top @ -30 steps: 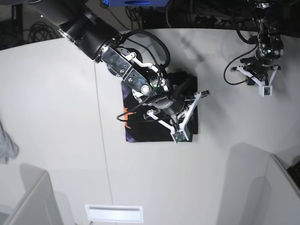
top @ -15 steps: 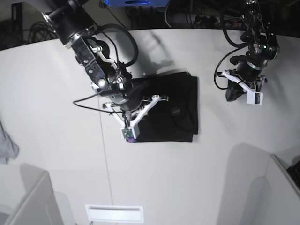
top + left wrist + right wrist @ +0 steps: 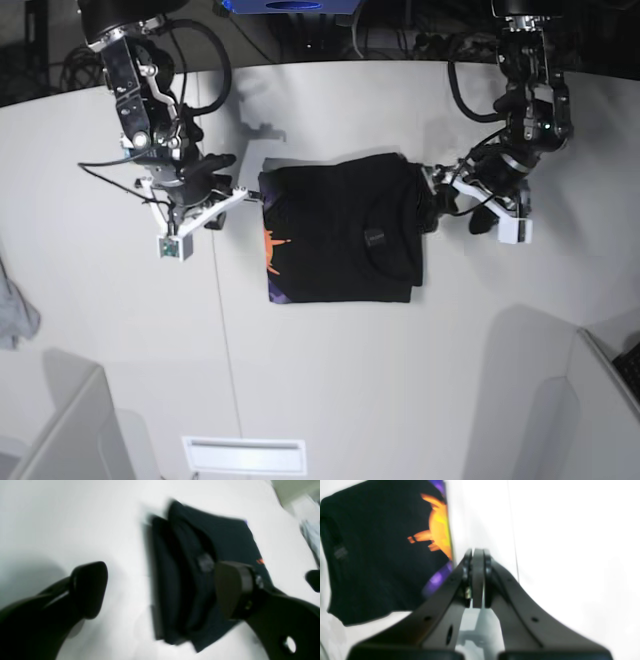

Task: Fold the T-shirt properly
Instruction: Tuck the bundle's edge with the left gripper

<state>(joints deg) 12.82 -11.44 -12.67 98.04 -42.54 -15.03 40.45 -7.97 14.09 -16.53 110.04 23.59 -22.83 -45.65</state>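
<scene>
The black T-shirt (image 3: 340,230) lies folded into a rectangle at the table's middle, with its orange-and-purple print (image 3: 272,245) showing along its left edge. My right gripper (image 3: 243,194) is shut and empty, just left of the shirt's top left corner. In the right wrist view its shut tips (image 3: 477,555) sit beside the printed edge (image 3: 437,535). My left gripper (image 3: 440,200) is open at the shirt's right edge. In the blurred left wrist view the open gripper (image 3: 160,590) straddles the layered folded edge of the shirt (image 3: 200,542); I cannot tell whether it touches.
A small grey cloth (image 3: 15,315) lies at the table's left edge. White bins stand at the bottom left (image 3: 60,430) and bottom right (image 3: 610,400). A white slot (image 3: 243,455) sits at the front edge. Cables run along the back.
My right arm has drawn back left off the shirt and now sits beside it, shut. My left arm has come in from the right to the shirt's right edge.
</scene>
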